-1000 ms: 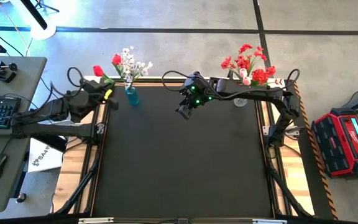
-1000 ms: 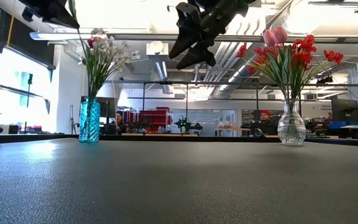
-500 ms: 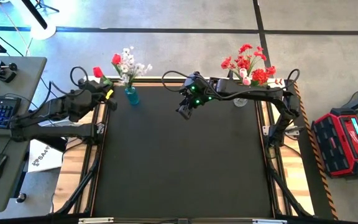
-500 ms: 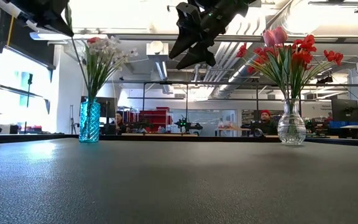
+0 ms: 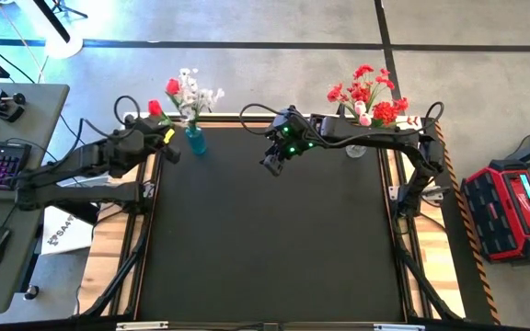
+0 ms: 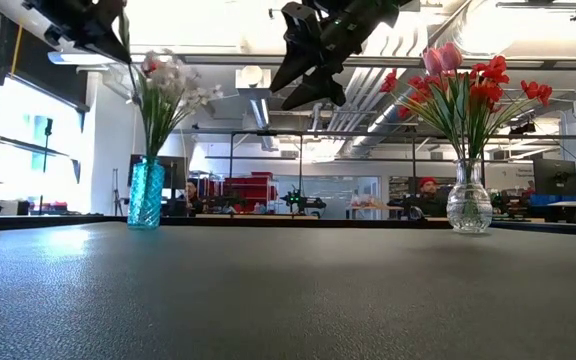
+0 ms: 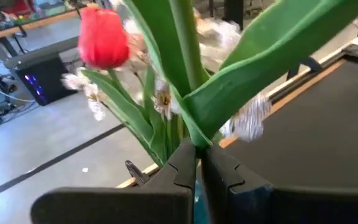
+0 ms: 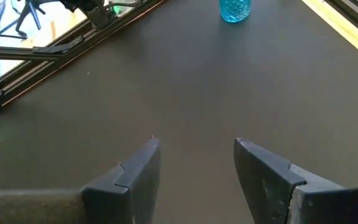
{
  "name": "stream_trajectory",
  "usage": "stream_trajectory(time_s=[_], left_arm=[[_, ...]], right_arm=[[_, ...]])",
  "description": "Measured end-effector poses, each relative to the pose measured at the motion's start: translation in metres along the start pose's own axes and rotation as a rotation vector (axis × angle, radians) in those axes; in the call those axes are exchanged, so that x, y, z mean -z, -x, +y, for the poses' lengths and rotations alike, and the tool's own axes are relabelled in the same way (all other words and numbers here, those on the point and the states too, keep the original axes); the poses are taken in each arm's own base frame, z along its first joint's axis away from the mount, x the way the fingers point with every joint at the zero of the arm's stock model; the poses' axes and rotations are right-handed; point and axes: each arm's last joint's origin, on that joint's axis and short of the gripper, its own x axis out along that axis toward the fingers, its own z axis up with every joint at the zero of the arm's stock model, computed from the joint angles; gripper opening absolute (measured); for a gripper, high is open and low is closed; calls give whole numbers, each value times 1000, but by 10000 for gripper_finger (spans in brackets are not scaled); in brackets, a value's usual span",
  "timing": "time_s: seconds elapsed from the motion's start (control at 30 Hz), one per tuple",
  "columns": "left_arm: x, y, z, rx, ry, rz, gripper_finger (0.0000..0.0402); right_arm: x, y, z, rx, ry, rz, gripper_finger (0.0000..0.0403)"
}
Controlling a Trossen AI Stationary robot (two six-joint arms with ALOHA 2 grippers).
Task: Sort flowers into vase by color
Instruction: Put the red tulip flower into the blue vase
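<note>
High view, two vases: blue vase (image 5: 195,141), clear vase (image 5: 356,147), two grippers.

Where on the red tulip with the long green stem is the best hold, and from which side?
On the bare green stem below the leaves, from the side, across it: the stem is thin and upright and the red tulip bud is soft. The left pincer is shut on that stem near the blue glass vase.
</note>
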Motion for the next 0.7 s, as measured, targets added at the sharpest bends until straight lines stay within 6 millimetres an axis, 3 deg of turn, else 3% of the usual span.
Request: stream_trajectory(time_s=[0.27, 0.7], left_arm=[[-4, -11, -12, 20, -8, 5, 0], [-1, -9, -10, 12, 23, 28, 0]], right_arm=[[0, 0, 1, -34, 0, 12, 190], [1, 0, 3, -66, 9, 24, 190]])
